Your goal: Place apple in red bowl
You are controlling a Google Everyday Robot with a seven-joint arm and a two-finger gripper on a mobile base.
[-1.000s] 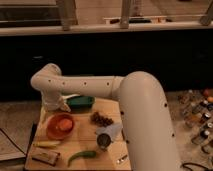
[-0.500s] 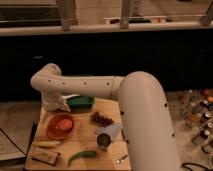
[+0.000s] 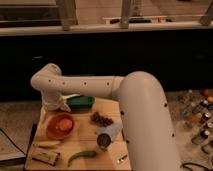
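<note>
The red bowl (image 3: 51,131) sits at the left of the wooden table (image 3: 85,142). The apple (image 3: 64,124), orange-red with a paler patch, lies inside the bowl. My gripper (image 3: 62,106) hangs at the end of the white arm (image 3: 85,87), just above the bowl's far rim and a little behind the apple. It does not seem to touch the apple. The wrist hides part of the gripper.
A green rectangular tray (image 3: 81,101) stands behind the bowl. Dark grapes (image 3: 101,119) lie mid-table. A tipped can (image 3: 106,139), a green chilli (image 3: 82,156), a yellowish item (image 3: 47,144) and a packet (image 3: 44,157) lie near the front. Bottles (image 3: 197,117) stand at the right.
</note>
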